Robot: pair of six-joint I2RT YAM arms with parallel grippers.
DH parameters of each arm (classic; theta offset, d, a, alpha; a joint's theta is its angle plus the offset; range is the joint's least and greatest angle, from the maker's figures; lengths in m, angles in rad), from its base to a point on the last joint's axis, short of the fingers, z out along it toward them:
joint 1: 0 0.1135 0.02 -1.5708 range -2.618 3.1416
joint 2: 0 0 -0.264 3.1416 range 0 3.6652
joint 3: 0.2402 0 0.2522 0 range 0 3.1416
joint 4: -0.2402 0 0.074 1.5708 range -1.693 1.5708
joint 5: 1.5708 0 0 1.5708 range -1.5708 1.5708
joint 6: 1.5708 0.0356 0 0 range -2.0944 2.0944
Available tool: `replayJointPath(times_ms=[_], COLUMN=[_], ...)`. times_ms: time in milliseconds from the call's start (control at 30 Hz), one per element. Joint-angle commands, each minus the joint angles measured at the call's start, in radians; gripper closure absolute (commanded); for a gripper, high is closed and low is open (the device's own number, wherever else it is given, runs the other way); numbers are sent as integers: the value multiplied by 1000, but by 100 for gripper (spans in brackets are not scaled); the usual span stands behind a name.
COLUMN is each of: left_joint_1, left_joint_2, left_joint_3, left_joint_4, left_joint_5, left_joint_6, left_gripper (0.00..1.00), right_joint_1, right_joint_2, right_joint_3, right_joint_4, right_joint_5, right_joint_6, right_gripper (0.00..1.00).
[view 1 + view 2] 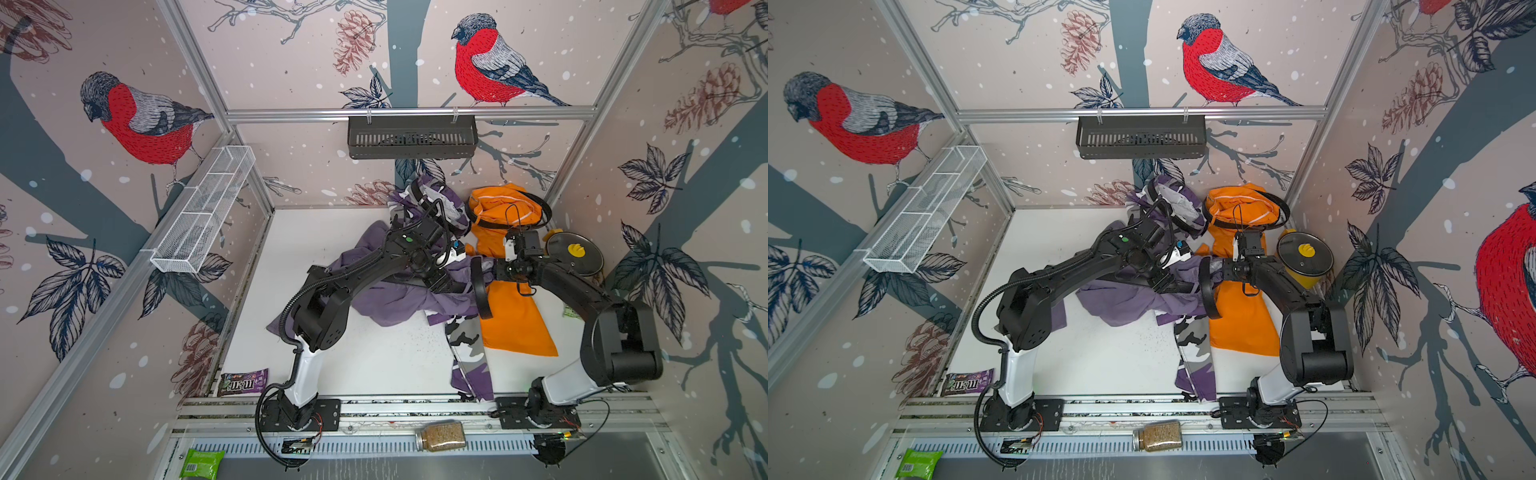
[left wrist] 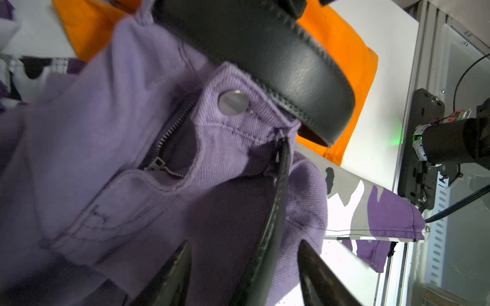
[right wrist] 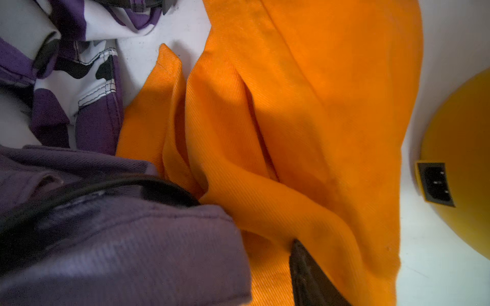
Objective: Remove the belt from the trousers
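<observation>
The lilac trousers lie bunched mid-table, their waistband raised, with button and open zip showing. A black belt runs through the waistband and loops up beside the orange trousers. My left gripper is open, its fingers on either side of a belt strap and lilac cloth. My right gripper is at the waistband. Only one of its fingers shows; lilac cloth covers the other. Camouflage trousers lie underneath.
A yellow pot with a glass lid stands by the right wall. The orange trousers carry their own black belt. An M&M's bag, a jar and a green packet lie near the front rail.
</observation>
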Motion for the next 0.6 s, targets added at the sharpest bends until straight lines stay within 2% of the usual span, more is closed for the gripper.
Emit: replayJointPath(times_ms=[0,167,333,400,567], left_joint_1=[-5,-7,-8,-7,-8], left_joint_2=[-18,-81,-115,-126,-187], left_joint_3=[-34,-149,-198,-206,-208], left_joint_4=[-33,4,18,22,17], left_joint_5=[35,-5,5,3,-34], left_joint_6=[19,6,-5,-5,-10], left_gripper=[50,78,96,100,100], right_joint_1=[3,3,6,9,16], right_joint_2=[-5,-8,-4,0,20], right_joint_3=[-3,-5,-2,-1,9], right_joint_4=[3,5,4,5,6], right_joint_5=[0,-3,-5,-6,-2], right_joint_6=[-5,-3,-5,-5,-7], right_gripper=[43,43,43,42,41])
